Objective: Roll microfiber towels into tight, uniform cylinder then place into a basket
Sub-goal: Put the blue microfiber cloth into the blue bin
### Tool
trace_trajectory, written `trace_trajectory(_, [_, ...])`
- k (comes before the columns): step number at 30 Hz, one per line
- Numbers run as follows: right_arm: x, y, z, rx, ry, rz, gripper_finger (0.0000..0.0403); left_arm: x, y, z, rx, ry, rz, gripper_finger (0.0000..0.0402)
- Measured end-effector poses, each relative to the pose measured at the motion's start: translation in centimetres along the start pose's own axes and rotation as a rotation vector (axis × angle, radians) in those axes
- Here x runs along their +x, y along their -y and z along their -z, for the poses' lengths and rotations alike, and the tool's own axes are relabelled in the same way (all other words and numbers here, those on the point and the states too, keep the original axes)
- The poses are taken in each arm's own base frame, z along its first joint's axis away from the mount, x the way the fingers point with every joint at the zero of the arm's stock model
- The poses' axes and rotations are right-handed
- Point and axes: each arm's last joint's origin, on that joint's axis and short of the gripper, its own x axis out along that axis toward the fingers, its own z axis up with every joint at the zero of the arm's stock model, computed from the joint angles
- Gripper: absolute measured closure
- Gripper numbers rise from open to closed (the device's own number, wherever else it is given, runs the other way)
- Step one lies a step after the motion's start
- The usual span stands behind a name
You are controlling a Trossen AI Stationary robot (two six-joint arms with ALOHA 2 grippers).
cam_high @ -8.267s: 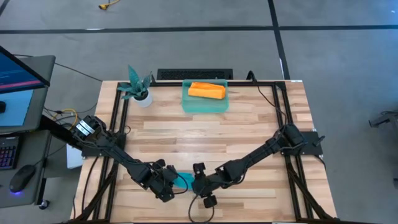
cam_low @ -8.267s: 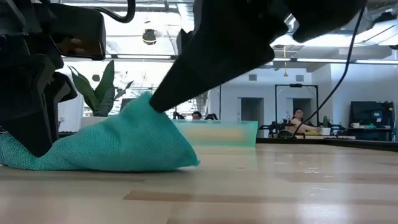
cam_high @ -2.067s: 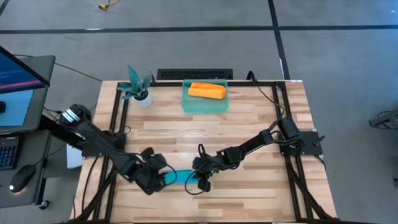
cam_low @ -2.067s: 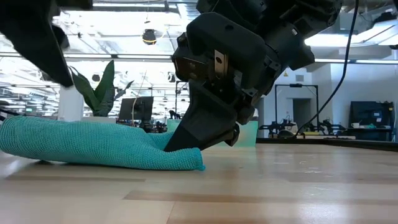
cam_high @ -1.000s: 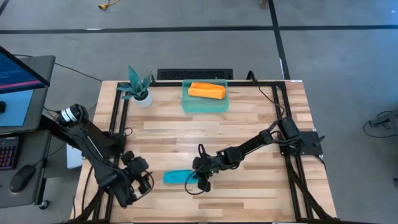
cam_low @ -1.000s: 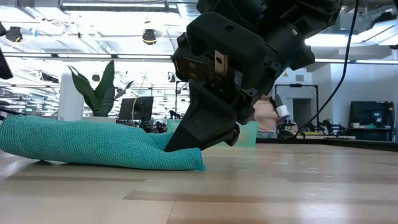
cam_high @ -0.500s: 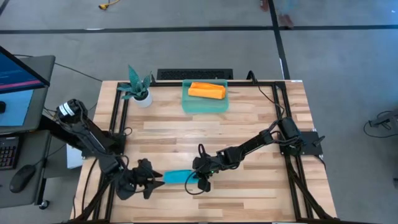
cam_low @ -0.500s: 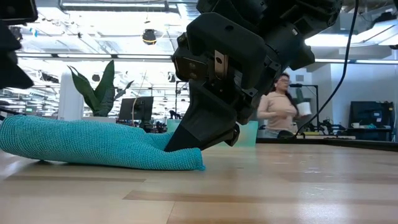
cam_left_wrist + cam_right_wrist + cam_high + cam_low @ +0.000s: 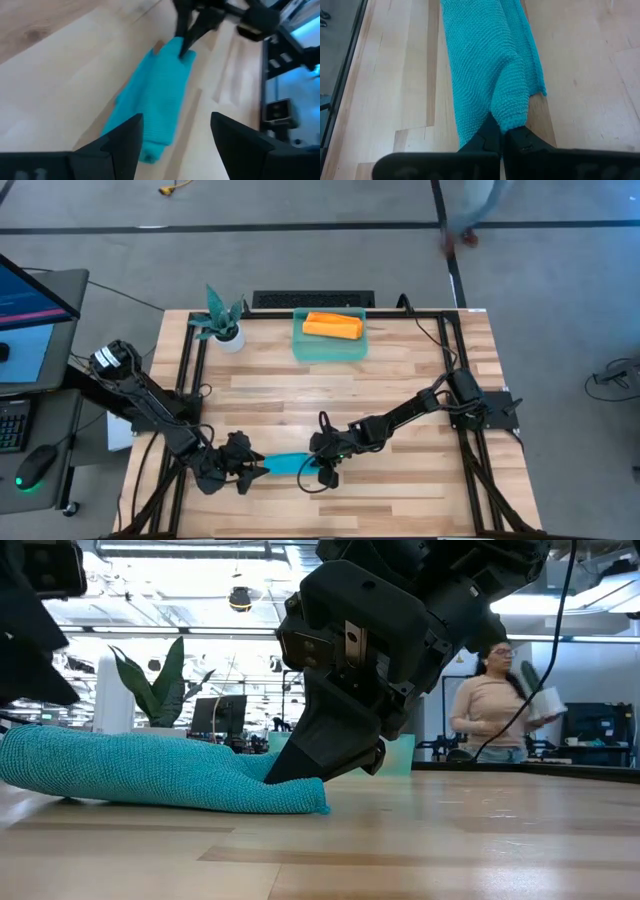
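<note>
Wood surface (image 9: pixel 400 370), grey floor beyond. Teal towel (image 9: pixel 285 464) lies at 6 o'clock edge, long axis 9-to-3. My right gripper (image 9: pixel 318 463) pinches its 3 o'clock end. My left gripper (image 9: pixel 252 468), fingers spread, sits just off 9 o'clock end, equally near. Basket (image 9: pixel 330 347) at 12 holds orange roll (image 9: pixel 332 326).

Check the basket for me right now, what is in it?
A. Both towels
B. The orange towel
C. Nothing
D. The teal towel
B: the high view shows only the orange towel lying in the basket at the table's far edge, while the teal towel lies on the wood at the near side, its end pinched by the right hand, with the open left hand at its other end.
</note>
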Motion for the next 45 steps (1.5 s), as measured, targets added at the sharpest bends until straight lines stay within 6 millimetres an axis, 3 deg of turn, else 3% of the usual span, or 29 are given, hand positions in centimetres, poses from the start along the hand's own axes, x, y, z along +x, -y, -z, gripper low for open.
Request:
trace_trajectory(10, [0.0, 0.0, 0.0, 0.0, 0.001, -0.001, 0.0389, 2.4, -1.6, 1.4, -0.028, -0.12, -0.116, 0.0154])
trace_trajectory(24, [0.0, 0.0, 0.0, 0.0, 0.001, -0.001, 0.0392, 4.4, -2.0, 2.0, 0.002, -0.095, -0.114, 0.0157])
trace_trajectory(30, [0.0, 0.0, 0.0, 0.0, 0.003, 0.007, 0.0389, 4.5, -2.0, 2.0, 0.002, -0.087, -0.114, 0.0219])
trace_trajectory(38, [0.0, 0.2, -0.1, 0.003, 0.005, 0.011, 0.0391, 4.5, -1.9, 2.0, 0.072, -0.079, -0.104, 0.0379])
trace_trajectory(45, [-1.1, 0.6, -0.8, -0.062, 0.004, 0.025, 0.0395, 4.7, -2.0, 0.9, 0.115, -0.06, -0.117, 0.038])
